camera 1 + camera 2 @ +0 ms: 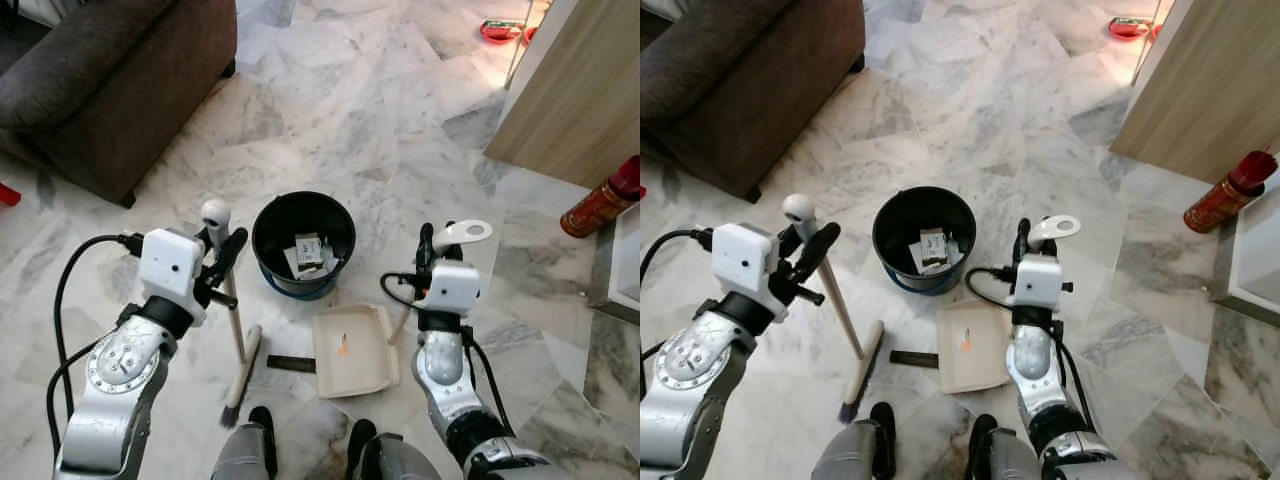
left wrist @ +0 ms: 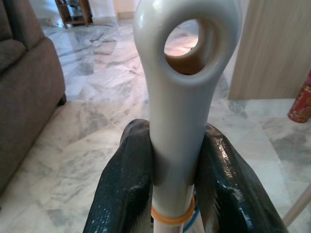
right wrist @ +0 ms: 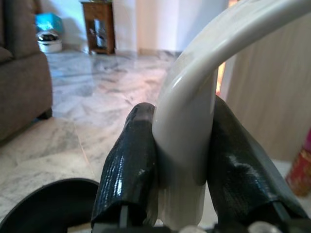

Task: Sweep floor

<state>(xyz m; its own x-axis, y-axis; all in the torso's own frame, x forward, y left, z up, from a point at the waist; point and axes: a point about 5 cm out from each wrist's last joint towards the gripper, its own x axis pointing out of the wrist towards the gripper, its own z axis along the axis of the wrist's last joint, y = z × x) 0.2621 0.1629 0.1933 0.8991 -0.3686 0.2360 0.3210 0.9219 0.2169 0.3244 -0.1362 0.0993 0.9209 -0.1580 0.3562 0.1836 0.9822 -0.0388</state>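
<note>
Left gripper (image 1: 222,252) clamped on pale long-handled broom (image 1: 240,362), bristles on grey-veined marble floor (image 1: 330,110), right gripper (image 1: 430,250) gripping cream plastic dustpan's (image 1: 352,350) looped handle, pan lying flat before black round bin (image 1: 303,243) holding scraps

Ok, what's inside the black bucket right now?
Inside the black bucket lie a few pieces of paper or card litter on the bottom. The near wall hides part of the floor of it, so more could sit there.
</note>
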